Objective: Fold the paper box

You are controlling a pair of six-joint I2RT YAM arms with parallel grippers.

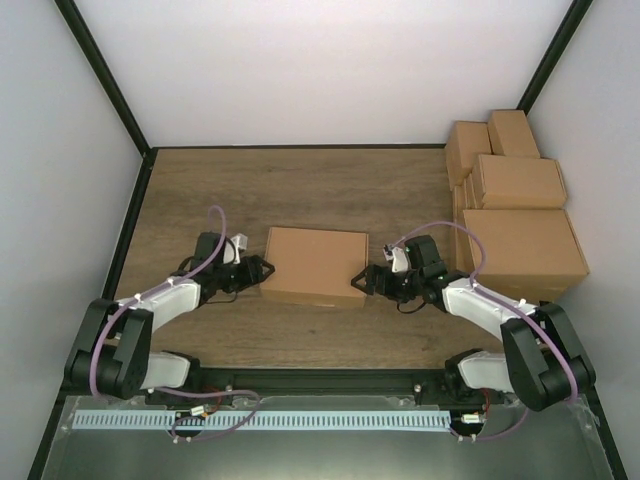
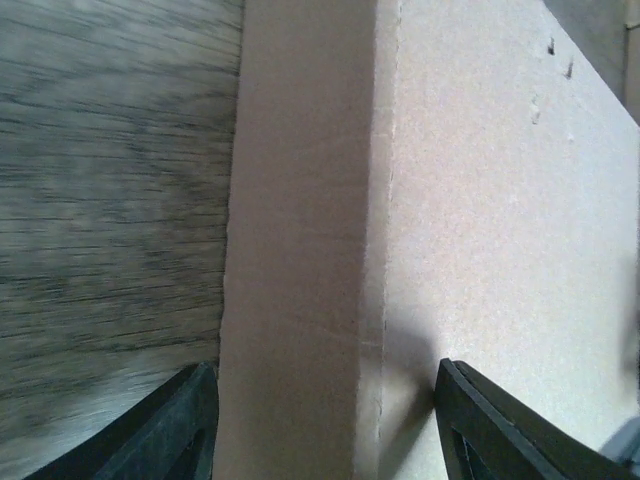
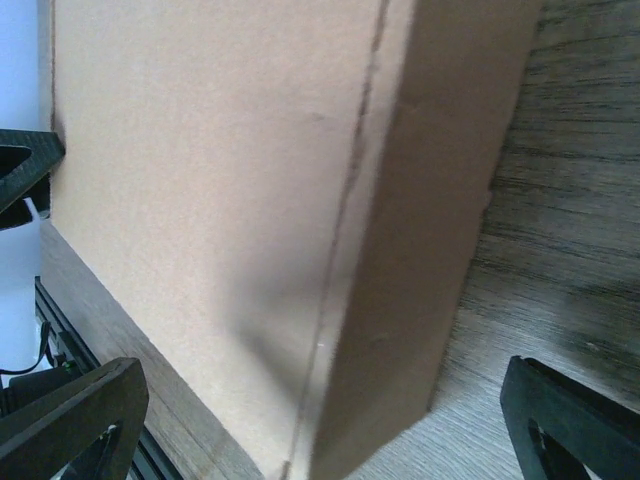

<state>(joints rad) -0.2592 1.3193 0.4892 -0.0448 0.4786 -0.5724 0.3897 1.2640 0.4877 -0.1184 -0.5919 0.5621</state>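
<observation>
The paper box (image 1: pixel 314 263) lies closed as a flat brown carton in the middle of the wooden table. My left gripper (image 1: pixel 262 270) is open at the box's left end. In the left wrist view its fingers (image 2: pixel 180 430) straddle the upper left edge of the box (image 2: pixel 500 200), one beside the side wall and one over the lid. My right gripper (image 1: pixel 360 281) is open at the box's right end. In the right wrist view its fingers (image 3: pixel 70 420) stand wide apart on either side of the box's right edge (image 3: pixel 220 180). Neither gripper holds anything.
Several finished brown cartons (image 1: pixel 515 215) are stacked at the back right, close behind my right arm. White walls with black posts (image 1: pixel 105 80) enclose the table. A metal rail (image 1: pixel 260 420) runs along the near edge.
</observation>
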